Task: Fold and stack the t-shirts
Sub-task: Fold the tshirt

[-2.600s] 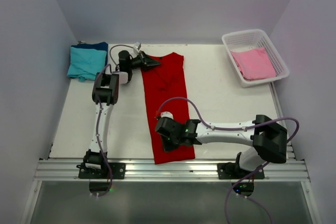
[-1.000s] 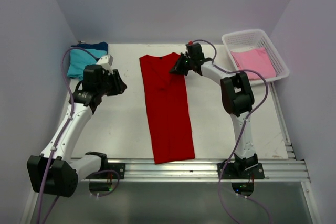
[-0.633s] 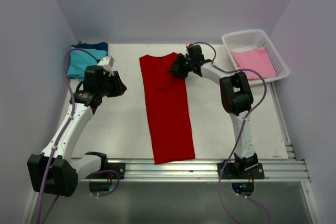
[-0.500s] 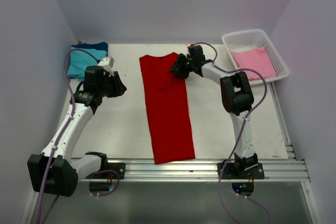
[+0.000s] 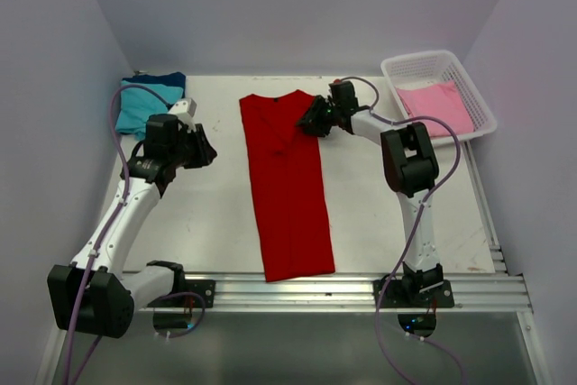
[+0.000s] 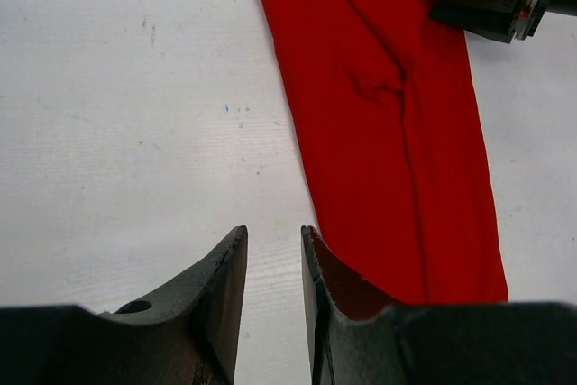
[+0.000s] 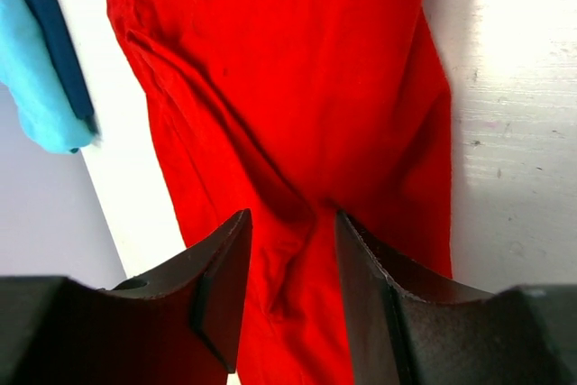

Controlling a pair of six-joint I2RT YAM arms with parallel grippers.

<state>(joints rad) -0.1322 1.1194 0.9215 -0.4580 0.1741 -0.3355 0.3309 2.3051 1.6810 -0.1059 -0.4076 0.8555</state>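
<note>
Fingers of the right gripper (image 7: pixel 293 218) are seen apart over the red shirt (image 5: pixel 287 187). Those of the left gripper (image 6: pixel 273 239) are parted narrowly, empty, over the table (image 6: pixel 126 132) beside it.

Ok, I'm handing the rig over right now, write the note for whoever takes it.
Left gripper open, empty, by the left edge of the red t-shirt.
Right gripper open, empty, over its far right part.
Red t-shirt lies flat, a long narrow strip, sides seemingly folded in.
Teal t-shirt and dark blue t-shirt piled far left; pink t-shirt in basket.
Left: fold red crosswise, stack it, then pink.
</note>
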